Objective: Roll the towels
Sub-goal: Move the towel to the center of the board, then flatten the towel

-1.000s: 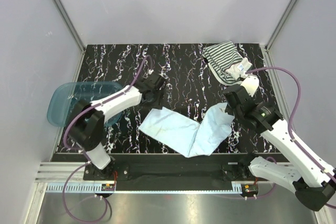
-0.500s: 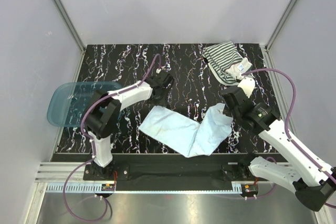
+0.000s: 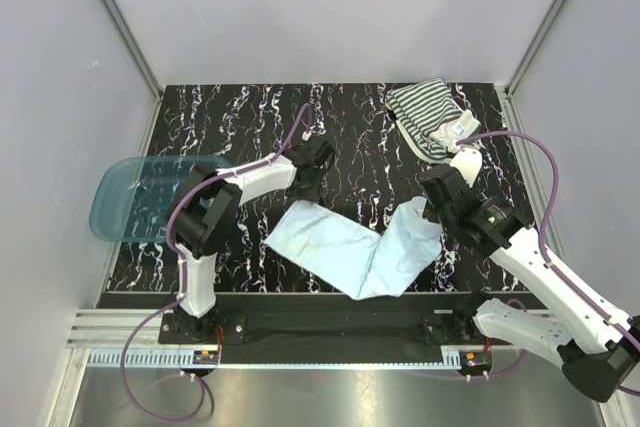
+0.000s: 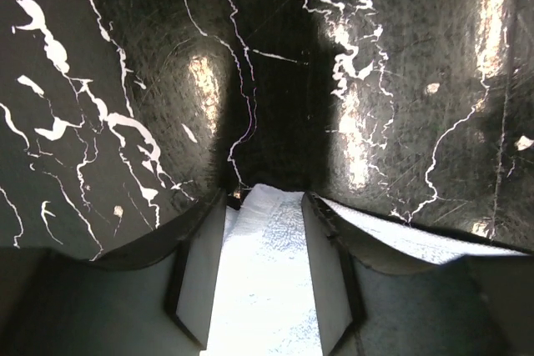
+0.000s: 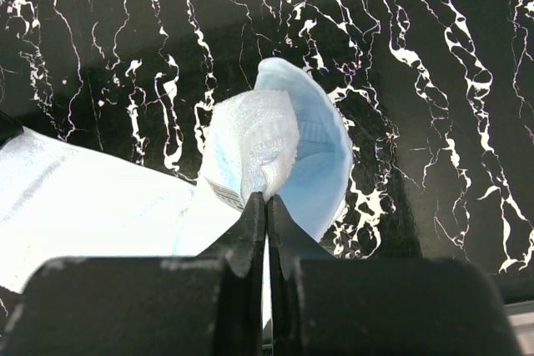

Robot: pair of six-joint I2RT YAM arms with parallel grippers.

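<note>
The light blue towel lies bent in a V near the table's front. My right gripper is shut on its raised right end, which curls up in the right wrist view just past the closed fingertips of that gripper. My left gripper stands at the towel's far left corner. In the left wrist view the jaws of that gripper are apart and the pale cloth lies between them. The striped towel lies bunched at the back right corner, apart from both grippers.
A translucent blue plastic tub hangs over the table's left edge, behind the left arm. The black marbled tabletop is walled by grey panels on three sides. The right arm's cable loops near the striped towel.
My left gripper has come down at the blue towel's far left corner. My right gripper has shifted slightly left, still holding the towel's end.
</note>
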